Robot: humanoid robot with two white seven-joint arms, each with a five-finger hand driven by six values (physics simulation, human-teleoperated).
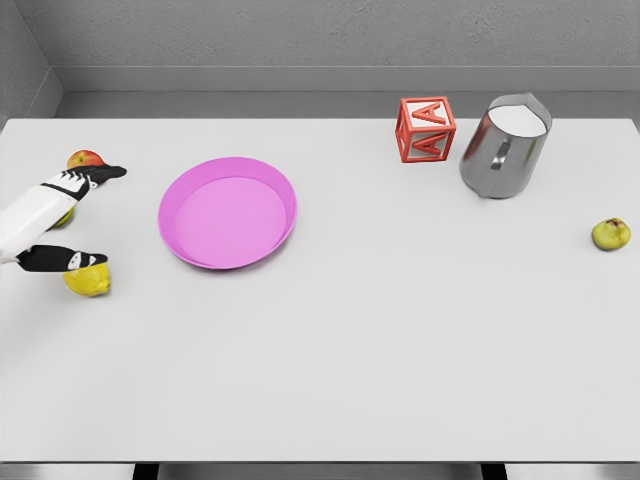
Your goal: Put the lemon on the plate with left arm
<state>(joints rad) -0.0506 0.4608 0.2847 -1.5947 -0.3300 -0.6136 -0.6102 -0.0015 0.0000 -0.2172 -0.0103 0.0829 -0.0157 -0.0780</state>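
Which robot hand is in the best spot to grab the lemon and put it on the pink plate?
The left hand. Its arm comes in from the left edge and its open fingers sit right over the lemon, with the plate just beside it. No right hand shows in the picture at all.

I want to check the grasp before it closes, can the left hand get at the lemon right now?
Probably yes. The left hand hangs open right at the lemon, one finger lying over its top, and nothing stands between them. The plate lies clear to the right.
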